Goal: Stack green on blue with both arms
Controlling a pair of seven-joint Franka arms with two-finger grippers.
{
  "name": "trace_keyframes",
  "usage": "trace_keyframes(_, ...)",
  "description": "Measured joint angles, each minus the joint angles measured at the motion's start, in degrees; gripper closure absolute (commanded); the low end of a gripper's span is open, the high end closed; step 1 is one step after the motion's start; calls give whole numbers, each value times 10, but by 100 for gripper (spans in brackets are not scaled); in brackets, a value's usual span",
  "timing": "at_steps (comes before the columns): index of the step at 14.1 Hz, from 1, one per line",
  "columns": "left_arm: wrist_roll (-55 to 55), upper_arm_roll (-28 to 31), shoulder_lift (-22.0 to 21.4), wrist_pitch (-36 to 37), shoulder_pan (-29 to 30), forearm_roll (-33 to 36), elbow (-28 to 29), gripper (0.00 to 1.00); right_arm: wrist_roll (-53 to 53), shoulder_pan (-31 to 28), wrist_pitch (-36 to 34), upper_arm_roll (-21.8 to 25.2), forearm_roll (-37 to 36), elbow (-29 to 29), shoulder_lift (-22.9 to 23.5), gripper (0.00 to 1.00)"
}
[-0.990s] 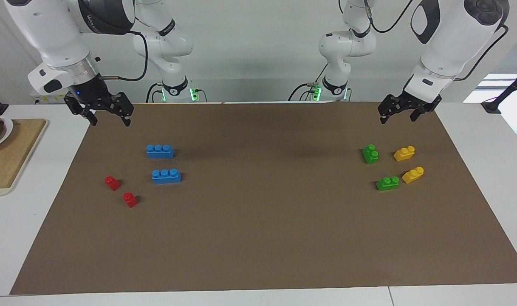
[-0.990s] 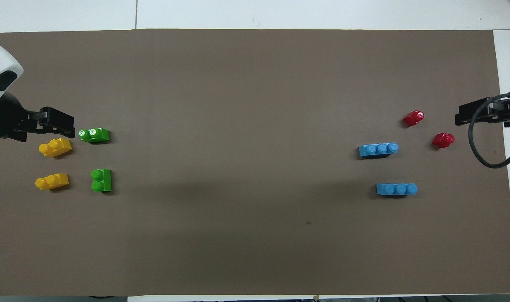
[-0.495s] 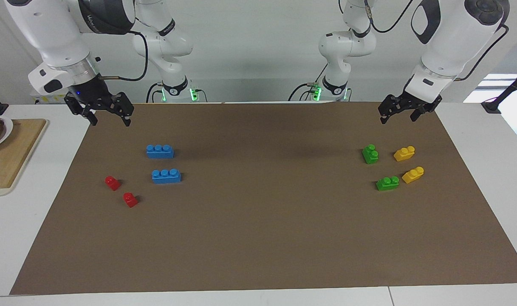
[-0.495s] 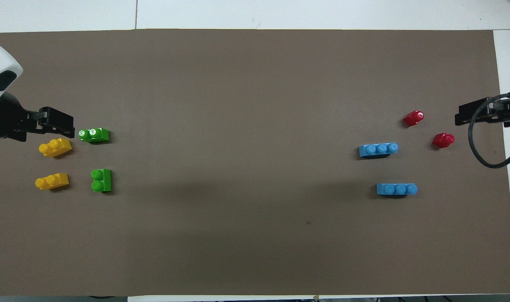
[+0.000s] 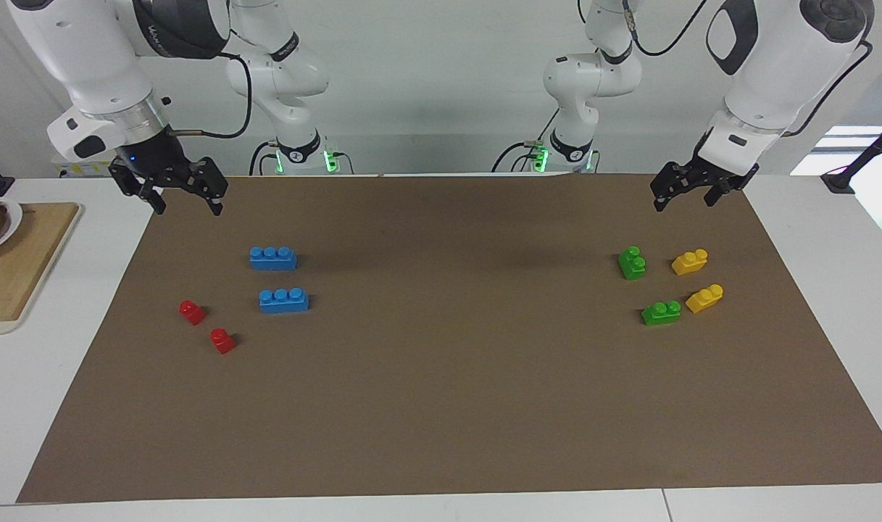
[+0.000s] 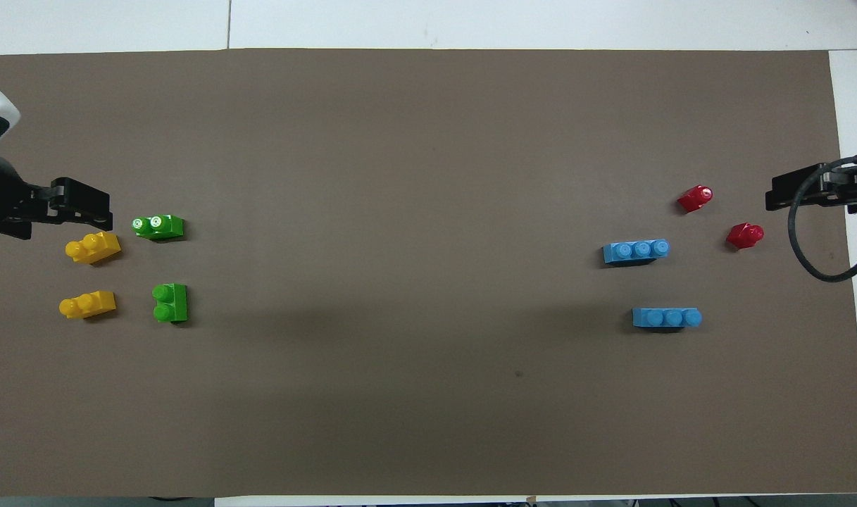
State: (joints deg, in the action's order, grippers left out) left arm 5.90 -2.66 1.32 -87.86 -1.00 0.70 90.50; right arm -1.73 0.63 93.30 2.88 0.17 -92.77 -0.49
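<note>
My right hand (image 5: 185, 194) hung open over the mat edge nearest the red bricks. My left hand (image 5: 694, 190) hung open above the green bricks (image 5: 632, 262). Best approach: descend squarely, pinch the green's sides, avoid the yellow bricks (image 5: 690, 262).

Mat (image 5: 441, 406) middle bare; yellow bricks (image 5: 689, 262) crowd green bricks (image 5: 631, 262), red bricks (image 5: 192, 312) flank blue bricks (image 5: 272, 257).

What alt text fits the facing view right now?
Both open grippers, left and right, hang empty above the brown mat. Two green bricks and two yellow lie under the left, two blue and two red under the right; nothing is stacked.
</note>
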Motion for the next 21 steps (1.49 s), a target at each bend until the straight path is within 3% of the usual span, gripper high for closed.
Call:
trace_keyframes(2,-10,9,-9,-15,5,0,21,0,0,0,0,1,0,0,0,0)
trace_keyframes(8,-41,8,-72,-107,15,0,172,0,0,0,7,2,0,0,0,0)
trace_keyframes(12,-44,7,-83,-177,15,0,250,0,-16,-1,13,3,0,-3,0,0)
trace_keyframes(16,-45,6,-80,-264,14,0,349,0,-148,-3,13,5,0,-9,0,0)
trace_keyframes(21,-45,8,-80,-317,15,0,403,0,-419,-20,13,6,43,-29,0,0)
